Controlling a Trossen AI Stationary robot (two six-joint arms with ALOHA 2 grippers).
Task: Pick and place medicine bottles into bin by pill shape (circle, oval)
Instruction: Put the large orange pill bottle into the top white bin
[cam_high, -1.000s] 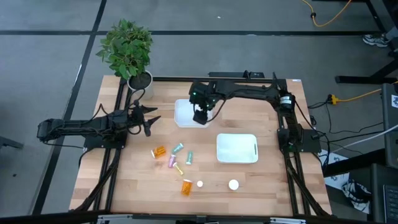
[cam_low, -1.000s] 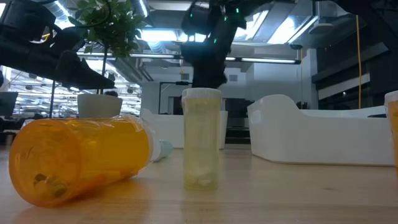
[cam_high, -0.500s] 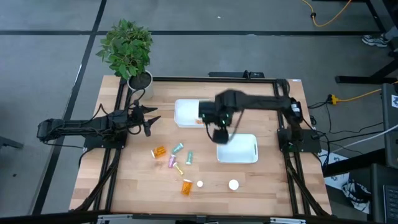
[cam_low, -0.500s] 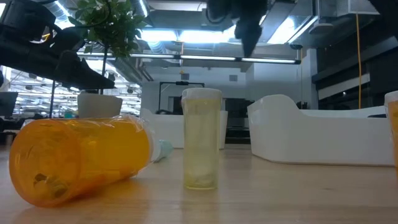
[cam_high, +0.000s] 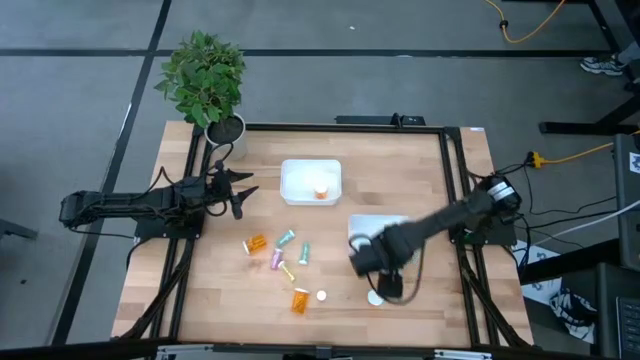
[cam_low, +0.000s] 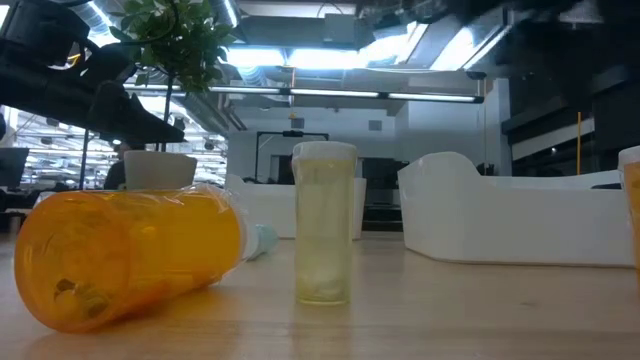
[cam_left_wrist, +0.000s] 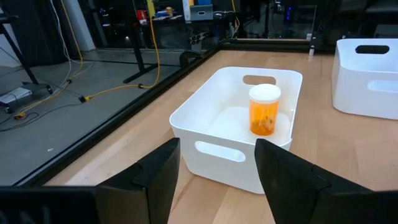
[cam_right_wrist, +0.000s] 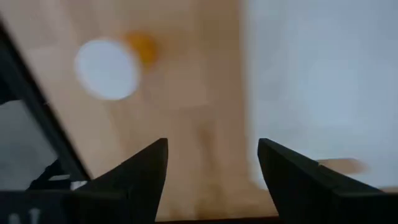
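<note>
Several small medicine bottles (cam_high: 287, 255), orange, teal, green, purple and yellow, lie loose on the wooden table left of centre. An orange one (cam_high: 300, 300) lies nearer the front edge. One orange white-capped bottle (cam_left_wrist: 264, 111) stands upright in the far white bin (cam_high: 311, 182). My right gripper (cam_high: 388, 284) hangs open, pointing down, just above and beside an upright white-capped orange bottle (cam_right_wrist: 107, 68) near the front edge. My left gripper (cam_high: 236, 192) waits open at the table's left, facing the far bin.
A second white bin (cam_high: 380, 232) sits right of centre, partly under my right arm. A white-capped pale bottle stands by the front orange bottle. A potted plant (cam_high: 205, 85) stands at the far left corner. In the low view the upright pale bottle (cam_low: 323, 222) stands before the bins.
My right gripper has swung from over the far bin toward the table's near edge, passing over the second bin, turning as it went. It now hangs by the white-capped bottle at the front. Its fingers stay open.
</note>
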